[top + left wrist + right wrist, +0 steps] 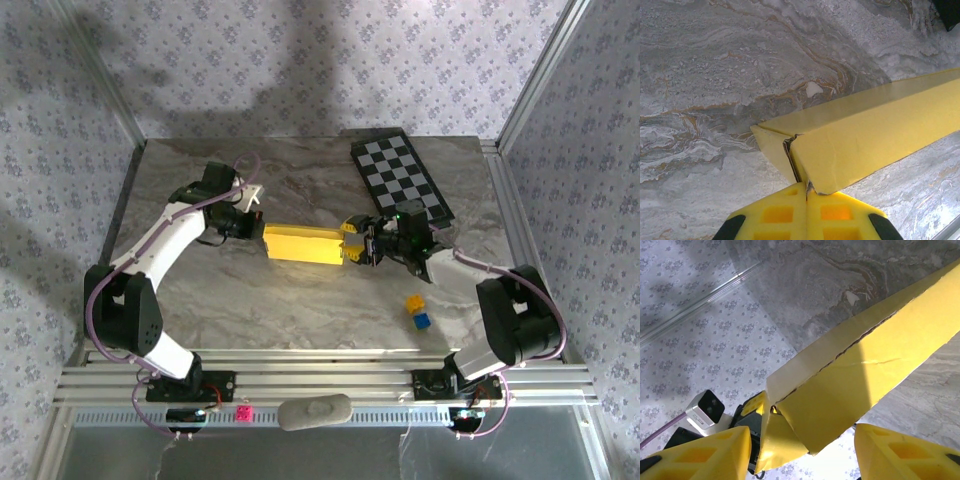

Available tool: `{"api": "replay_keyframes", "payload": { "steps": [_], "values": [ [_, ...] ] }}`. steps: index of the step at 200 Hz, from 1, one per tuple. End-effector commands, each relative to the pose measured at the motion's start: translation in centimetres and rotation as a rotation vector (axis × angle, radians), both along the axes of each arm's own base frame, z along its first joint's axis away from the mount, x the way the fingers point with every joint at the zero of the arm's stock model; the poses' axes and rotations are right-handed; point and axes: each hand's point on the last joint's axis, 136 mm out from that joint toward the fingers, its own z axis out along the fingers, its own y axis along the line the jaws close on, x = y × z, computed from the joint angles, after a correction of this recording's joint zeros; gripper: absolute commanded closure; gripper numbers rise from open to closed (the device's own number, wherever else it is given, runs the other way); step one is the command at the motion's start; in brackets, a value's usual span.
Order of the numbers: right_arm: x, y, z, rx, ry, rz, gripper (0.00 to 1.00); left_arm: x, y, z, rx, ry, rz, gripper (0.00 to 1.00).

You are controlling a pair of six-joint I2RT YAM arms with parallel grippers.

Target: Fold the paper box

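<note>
The left fingers [775, 215] are pressed together with no gap. The thin end edge of the paper box [300, 243] goes down exactly where their tips meet, so they seem to pinch it there. At this end the folded corner of the box is a little crushed and the seam is not fully tight.

The right fingers [705, 455] stand wide apart, one on each side of the other end of the box. A loose end flap [777, 440] hangs down just beside one finger. The other finger is apart from the cardboard.

The box is a long yellow shape that lies in the middle of the marble surface [300, 300], stretched from left to right between the two arms. Along its upper edge, near the right end, a long seam stands slightly open.

Nearer to the arm bases, on the right side, a small yellow cube [414, 302] touches a small blue cube [421, 320]. A black-and-white chequered board [400, 178] lies at the far right of the surface, apart from the box.
</note>
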Motion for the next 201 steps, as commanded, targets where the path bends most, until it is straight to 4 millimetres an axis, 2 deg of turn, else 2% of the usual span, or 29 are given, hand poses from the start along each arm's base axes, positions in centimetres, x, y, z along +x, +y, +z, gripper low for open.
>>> {"api": "replay_keyframes", "payload": {
  "steps": [1,48,72,100,153,174,201],
  "values": [
    [-0.5,0.2,0.5,0.006,-0.008,0.006,0.46,-1.6,0.7,-2.2,0.061,0.107,0.010,1.00],
    [-0.9,-0.2,-1.0,-0.033,0.011,0.011,0.59,-1.8,0.6,-2.0,0.055,0.104,0.013,1.00],
    [-1.0,-0.4,-1.4,-0.048,0.013,0.015,0.60,-2.0,0.6,-1.8,0.051,0.101,0.015,0.99],
    [-1.1,-0.5,-1.8,-0.067,0.014,0.025,0.62,-2.2,0.5,-1.2,0.036,0.098,0.018,0.87],
    [-1.5,-0.7,-2.5,-0.102,0.019,0.047,0.66,-3.6,0.4,0.7,-0.038,0.085,0.066,0.56],
    [-1.3,-0.8,-2.6,-0.107,0.018,0.050,0.67,-4.0,0.3,1.7,-0.108,0.095,0.111,0.50],
    [-1.2,-0.8,-2.8,-0.115,0.023,0.053,0.70,-3.7,0.4,3.6,-0.280,0.115,0.222,0.41]
  ]
}}
